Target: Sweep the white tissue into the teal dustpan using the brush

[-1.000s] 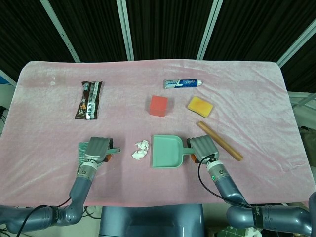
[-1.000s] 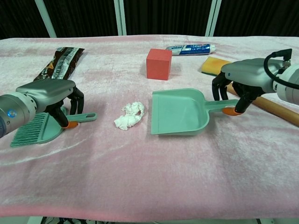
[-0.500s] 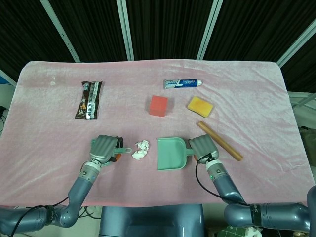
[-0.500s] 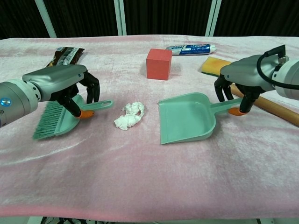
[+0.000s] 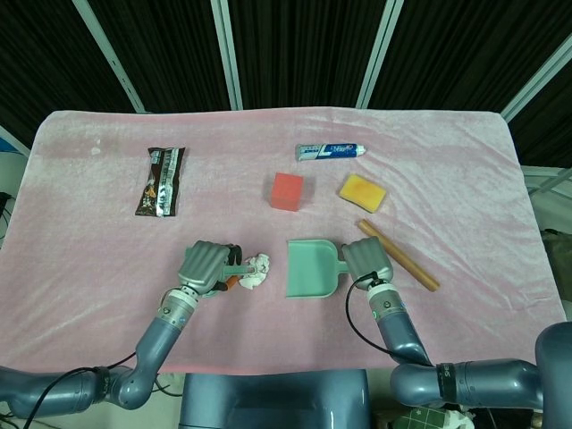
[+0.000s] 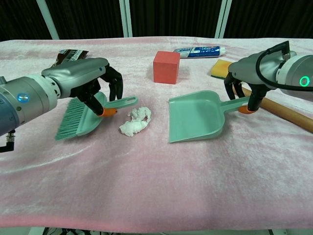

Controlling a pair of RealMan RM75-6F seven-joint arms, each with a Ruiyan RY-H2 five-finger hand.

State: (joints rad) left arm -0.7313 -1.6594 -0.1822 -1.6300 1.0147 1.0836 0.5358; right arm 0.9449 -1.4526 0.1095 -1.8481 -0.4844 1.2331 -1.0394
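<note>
The crumpled white tissue (image 6: 136,121) (image 5: 256,269) lies on the pink cloth between my two hands. My left hand (image 6: 84,81) (image 5: 205,264) grips the teal brush (image 6: 83,114) by its handle and holds it tilted above the cloth just left of the tissue, bristles pointing down and left. My right hand (image 6: 250,74) (image 5: 365,260) grips the handle of the teal dustpan (image 6: 198,116) (image 5: 311,268), which is tilted up to the right of the tissue with its open mouth toward the left.
A red cube (image 5: 287,191), a toothpaste tube (image 5: 331,151), a yellow sponge (image 5: 362,192) and a wooden stick (image 5: 400,256) lie behind and right of the dustpan. A snack wrapper (image 5: 161,181) lies at the back left. The pink cloth (image 5: 465,179) covers the table.
My left hand has carried the brush up and right, close to the tissue. My right hand has drawn the dustpan slightly right and tilted it more. The tissue has not moved.
</note>
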